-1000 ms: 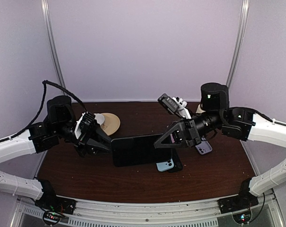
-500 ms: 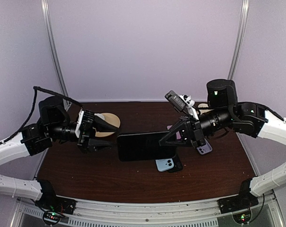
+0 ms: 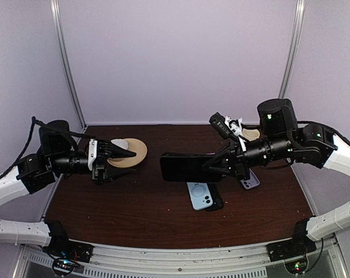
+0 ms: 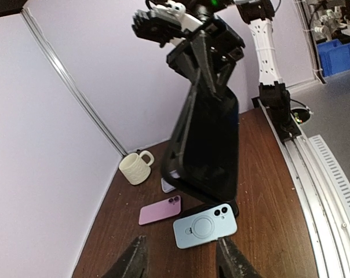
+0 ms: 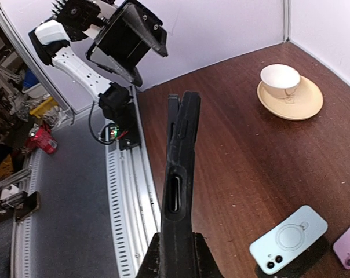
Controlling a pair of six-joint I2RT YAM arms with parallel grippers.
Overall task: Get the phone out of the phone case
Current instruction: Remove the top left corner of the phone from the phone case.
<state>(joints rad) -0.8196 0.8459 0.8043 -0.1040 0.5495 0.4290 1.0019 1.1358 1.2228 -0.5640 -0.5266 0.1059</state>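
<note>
The black phone in its black case (image 3: 186,168) hangs in the air above the table's middle, and my right gripper (image 3: 214,169) is shut on its right end. In the right wrist view I see it edge-on (image 5: 178,174), port cut-out toward me, clamped in the right gripper (image 5: 176,250). I cannot tell how far the phone sits in the case. My left gripper (image 3: 127,161) is open and empty, well left of the phone, over the saucer. The left wrist view shows its open fingers (image 4: 230,262) low down and the phone (image 4: 210,145) ahead, out of reach.
A light blue phone (image 3: 199,196) lies on the brown table (image 3: 134,214) on top of a dark one, below the held phone. A lilac phone (image 3: 250,180) lies right of it. A cup on a tan saucer (image 3: 137,152) sits back left. A cream mug (image 4: 136,168) stands back right.
My left gripper has let go of the phone's left end and drawn back to the left. My right gripper has carried the phone right.
</note>
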